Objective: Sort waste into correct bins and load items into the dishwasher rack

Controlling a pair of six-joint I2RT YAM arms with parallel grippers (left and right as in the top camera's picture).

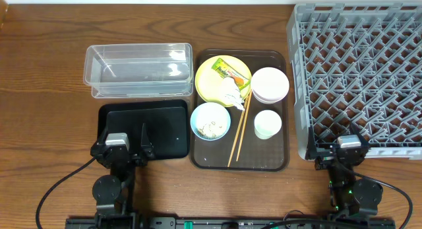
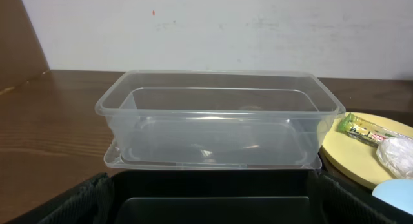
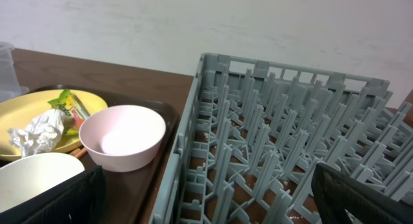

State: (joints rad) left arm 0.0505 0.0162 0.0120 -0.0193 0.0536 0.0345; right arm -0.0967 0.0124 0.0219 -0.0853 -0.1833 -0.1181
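On the brown tray (image 1: 280,160) sit the yellow plate (image 1: 214,84) with the wrapper (image 1: 227,72) and napkin (image 1: 233,96), the blue bowl (image 1: 210,121) of rice scraps, the pink bowl (image 1: 270,84), the white cup (image 1: 268,124) and the chopsticks (image 1: 237,133). The clear tub (image 1: 138,69) stands behind the black tub (image 1: 165,130). The grey rack (image 1: 359,77) is at the right. My left gripper (image 1: 125,144) is open and empty over the black tub's near edge (image 2: 213,208), facing the clear tub (image 2: 213,114). My right gripper (image 1: 347,150) is open and empty at the rack's near left corner (image 3: 290,121).
The tray lies between the tubs and the rack. The right wrist view shows the pink bowl (image 3: 122,143), the cup rim (image 3: 32,175) and the napkin (image 3: 35,133) to the left of the rack wall. A white wall lies beyond the table.
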